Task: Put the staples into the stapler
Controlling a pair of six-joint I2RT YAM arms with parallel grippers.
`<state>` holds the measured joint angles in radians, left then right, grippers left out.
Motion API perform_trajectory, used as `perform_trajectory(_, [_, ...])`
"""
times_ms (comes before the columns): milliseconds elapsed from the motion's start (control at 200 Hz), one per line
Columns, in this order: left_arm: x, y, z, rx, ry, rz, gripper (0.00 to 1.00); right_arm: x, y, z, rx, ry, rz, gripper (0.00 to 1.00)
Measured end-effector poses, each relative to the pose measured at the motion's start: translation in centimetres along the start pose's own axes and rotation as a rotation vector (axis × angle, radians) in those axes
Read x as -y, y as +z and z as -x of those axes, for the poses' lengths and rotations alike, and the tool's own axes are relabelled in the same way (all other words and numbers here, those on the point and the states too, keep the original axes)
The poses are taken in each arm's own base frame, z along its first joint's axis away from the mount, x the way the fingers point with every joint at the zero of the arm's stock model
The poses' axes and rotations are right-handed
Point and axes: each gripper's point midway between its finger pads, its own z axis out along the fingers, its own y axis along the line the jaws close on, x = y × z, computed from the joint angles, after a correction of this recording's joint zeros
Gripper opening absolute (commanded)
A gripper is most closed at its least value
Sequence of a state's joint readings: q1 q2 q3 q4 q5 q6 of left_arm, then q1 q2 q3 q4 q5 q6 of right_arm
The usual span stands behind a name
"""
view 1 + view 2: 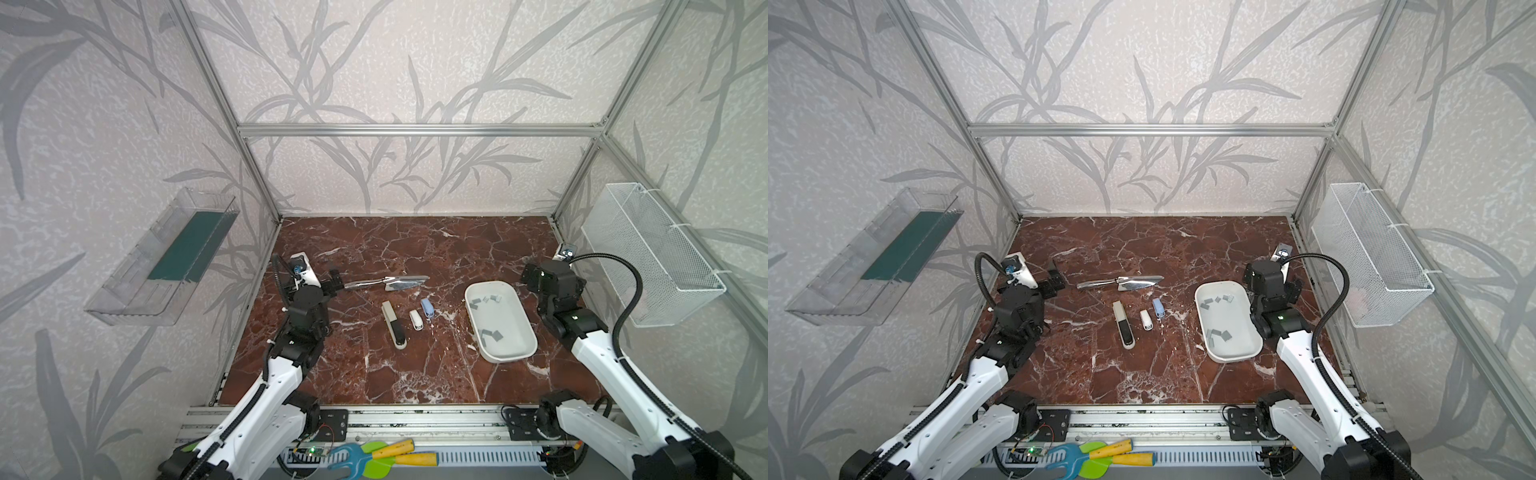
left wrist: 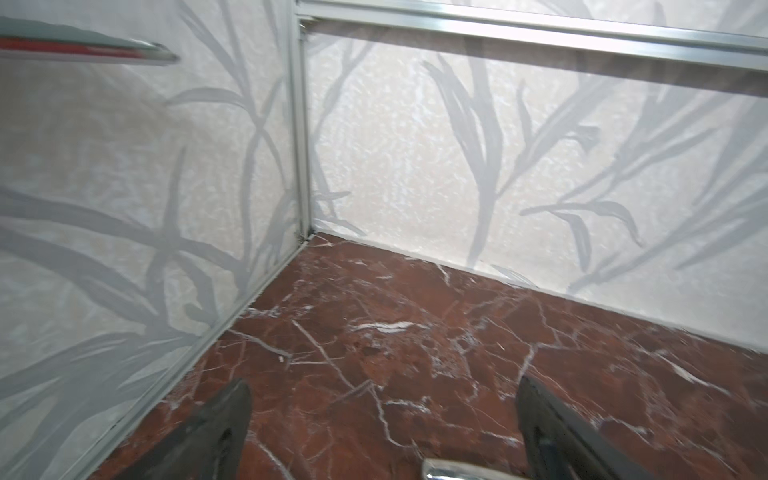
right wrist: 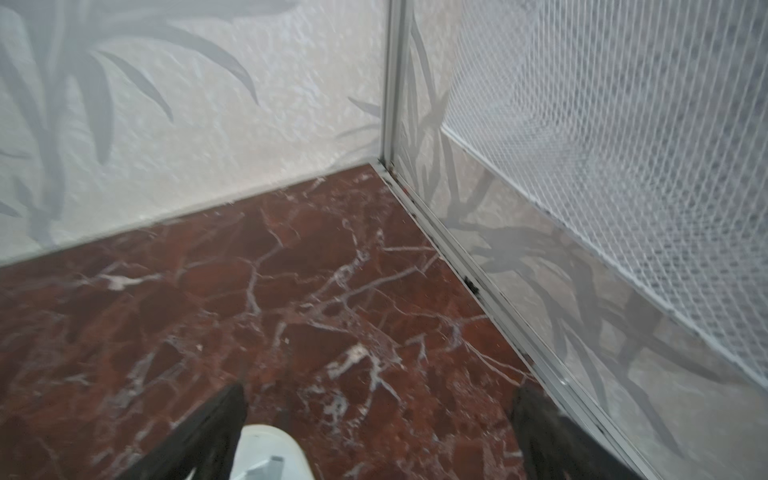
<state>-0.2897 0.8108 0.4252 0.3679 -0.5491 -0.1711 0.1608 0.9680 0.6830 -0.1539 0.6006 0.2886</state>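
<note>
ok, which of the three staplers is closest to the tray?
The small blue stapler, nearest the white tray; the small white stapler lies just left of it, the long beige-and-black stapler farther left.

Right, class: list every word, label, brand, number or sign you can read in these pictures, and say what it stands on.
None: no text can be read in any view.
large stapler: no lettering shows at this size.
white stapler and blue stapler: too small to show any brand.
white tray and the staples in it: no marks seen.
</note>
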Motion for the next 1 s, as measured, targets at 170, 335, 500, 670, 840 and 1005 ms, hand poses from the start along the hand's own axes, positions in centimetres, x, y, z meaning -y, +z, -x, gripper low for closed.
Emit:
perform_trajectory(170, [-3.9, 0.4, -6.1, -0.036, 0.122, 0.164, 1.00, 3.2, 1.9, -1.9, -0.078, 0.010, -0.109, 0.99])
perform_trajectory(335, [-5.9, 1.6, -9.7, -0.136, 0.229, 0.255, 1.00, 4.0, 3.7, -4.3, -0.146, -0.003, -0.159, 0.99])
perform_trajectory(500, [-6.3, 2.6, -10.0, -0.117, 0.224, 0.286, 1.00, 3.7, 5.4, -7.7, -0.226, -0.025, -0.136, 0.99])
perform_trajectory(670, [-6.8, 2.8, -9.9, -0.106, 0.210, 0.310, 1.00, 3.4, 6.5, -10.1, -0.317, -0.074, -0.130, 0.99])
perform_trajectory(840, [-6.9, 2.8, -9.4, -0.088, 0.188, 0.311, 1.00, 2.9, 6.7, -11.8, -0.398, -0.102, -0.099, 0.99])
perform_trajectory(1005, [-7.0, 2.7, -9.1, -0.080, 0.180, 0.316, 1.00, 1.9, 6.8, -13.0, -0.438, -0.111, -0.043, 1.00])
